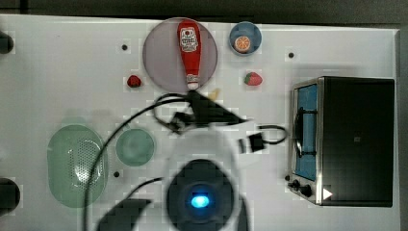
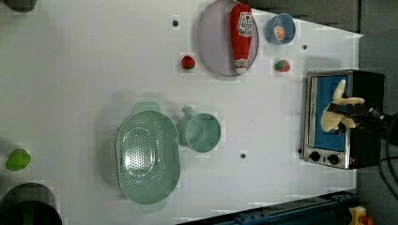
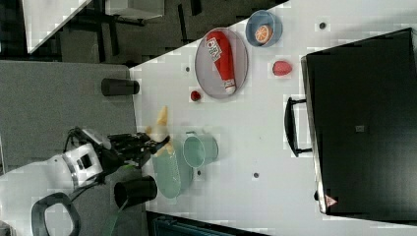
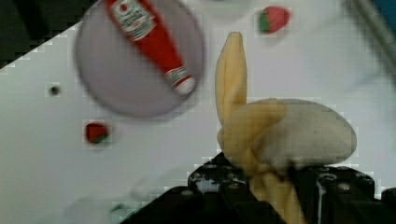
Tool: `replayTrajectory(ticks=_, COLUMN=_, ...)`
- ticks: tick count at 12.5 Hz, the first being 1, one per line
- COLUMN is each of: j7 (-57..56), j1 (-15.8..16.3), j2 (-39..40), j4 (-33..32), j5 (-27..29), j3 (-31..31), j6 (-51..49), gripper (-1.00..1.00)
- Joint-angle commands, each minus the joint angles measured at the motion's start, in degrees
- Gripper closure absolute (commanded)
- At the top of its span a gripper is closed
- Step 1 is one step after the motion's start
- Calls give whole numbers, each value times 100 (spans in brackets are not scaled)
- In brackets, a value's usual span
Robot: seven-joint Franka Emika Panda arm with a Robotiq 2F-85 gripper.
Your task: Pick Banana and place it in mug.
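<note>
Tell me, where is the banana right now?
The banana is clamped in the robot's hand, up off the table; in the right view it hangs just left of the mug.

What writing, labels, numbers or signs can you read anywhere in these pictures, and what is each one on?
No text is legible.
Ketchup bottle: its white label has print too blurred to read.
Toaster oven: a red and white triangle sign at one corner and a small mark on top, both unreadable.

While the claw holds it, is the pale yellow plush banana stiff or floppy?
Probably floppy: the pale yellow plush banana bunches and folds where the claw pinches it. Likely light, as its free end stands up unsupported. Its fabric looks unlikely to slip.
</note>
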Motion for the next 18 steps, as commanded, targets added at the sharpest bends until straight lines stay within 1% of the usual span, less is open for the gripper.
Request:
replayTrajectory(ticks=1, j7=1504, j1=279, j2=160, j4=-179, j5=-34, j3=875, j6=-433, gripper=43)
replayTrajectory(ticks=4, j7=2962, j1=361, j2=463, j4=-174, j5=4, j3=1601, j6=-412, gripper=43)
replayTrajectory(ticks=7, j7=3784, j1=367, j2=1013, j4=-182, j5=128, j3=1995, j6=-106, gripper=43)
replayTrajectory(ticks=12, j7=3835, j1=367, j2=2262, j4=-255, j5=196, j3=2178, j6=1304, gripper=43)
replayTrajectory(ticks=14, j7=3835, j1=361, j2=2613, j4=-274, j5=173, j3=2120, j6=1578, gripper=43)
replayTrajectory(ticks=15, j7=3836, j1=361, j2=2705, j4=-286, j5=157, j3=2082, j6=1588, gripper=36)
replayTrajectory(ticks=18, j7=3835, j1=361, j2=2756, j4=-335, j5=145, j3=2011, j6=1675, gripper=-29)
